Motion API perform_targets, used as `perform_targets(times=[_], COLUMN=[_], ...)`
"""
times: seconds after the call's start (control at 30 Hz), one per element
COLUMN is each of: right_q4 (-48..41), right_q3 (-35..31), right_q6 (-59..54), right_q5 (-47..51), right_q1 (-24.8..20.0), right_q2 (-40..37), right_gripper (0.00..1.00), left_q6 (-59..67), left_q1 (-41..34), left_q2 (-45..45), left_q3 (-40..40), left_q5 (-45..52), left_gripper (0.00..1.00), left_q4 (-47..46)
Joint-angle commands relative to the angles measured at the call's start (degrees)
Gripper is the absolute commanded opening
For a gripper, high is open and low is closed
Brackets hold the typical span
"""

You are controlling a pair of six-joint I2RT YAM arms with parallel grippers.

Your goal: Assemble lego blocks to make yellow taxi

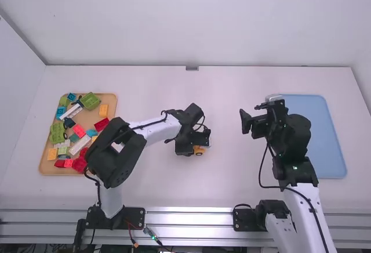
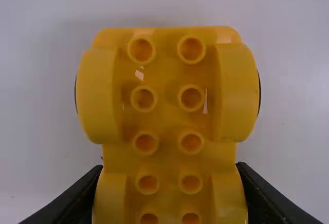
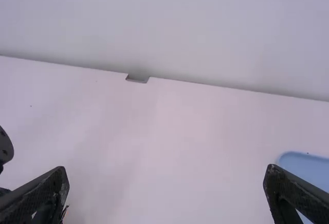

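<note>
Fingers of the left gripper [image 2: 169, 166] clasp the yellow wheeled base [image 2: 167, 116] right of the block tray [image 1: 110, 97], presumably for placement; next, likely set-down, release and fetching of a yellow block [image 1: 103, 110].

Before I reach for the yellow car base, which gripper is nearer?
Left: the left gripper has the yellow car base between its jaws. The right gripper is well to the right, near the blue tray.

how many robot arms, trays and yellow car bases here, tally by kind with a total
Robot arms: 2 (left arm, right arm)
Trays: 2 (tan tray, blue tray)
Yellow car base: 1
Total: 5
</note>
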Motion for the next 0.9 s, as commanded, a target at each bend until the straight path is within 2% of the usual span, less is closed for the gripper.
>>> perform_targets(times=[0.0,0.07,0.1,0.13,0.17,0.2,0.4,0.53,0.7,0.87], right_q4=[0.7,1.4,2.0,2.4,2.5,2.9,3.2,3.2,3.2,3.4], right_q3=[2.1,2.1,2.1,2.1,2.1,2.1,2.1,2.1,2.1,2.1], right_q6=[0.2,0.2,0.9,1.6,1.6,1.9,1.8,1.8,1.6,1.7], right_q5=[-0.3,-0.4,-0.4,-0.4,-0.3,-0.4,-0.4,-0.4,-0.4,-0.3], right_q1=[-0.1,-0.1,-0.1,-0.1,-0.1,-0.1,-0.1,-0.1,-0.1,-0.1], right_q2=[1.4,2.1,2.6,2.9,3.0,3.2,3.1,3.1,3.1,3.1], right_gripper=[0.99,0.99,0.99,0.99,0.99,0.99,0.99,0.99,0.99,0.99], left_q6=[1.0,0.9,0.9,0.9,0.9,0.9,-0.4,-4.4,-8.9,-15.9], left_q1=[0.0,0.0,0.0,-0.1,-0.1,-0.1,0.0,1.5,6.5,15.2], left_q2=[0.4,0.4,0.4,0.4,0.4,0.4,-0.7,-2.8,-8.0,-15.2], left_q3=[-1.6,-2.3,-2.7,-2.9,-2.9,-2.9,-0.4,3.1,5.9,5.9], left_q5=[0.2,0.3,0.2,0.2,0.2,0.2,0.1,-3.5,-3.9,-1.5], left_gripper=[0.15,0.29,0.41,0.6,0.91,0.99,0.99,0.99,0.99,0.99], left_q4=[1.2,2.3,2.6,2.6,2.5,2.6,1.0,-1.3,-3.6,-5.2])
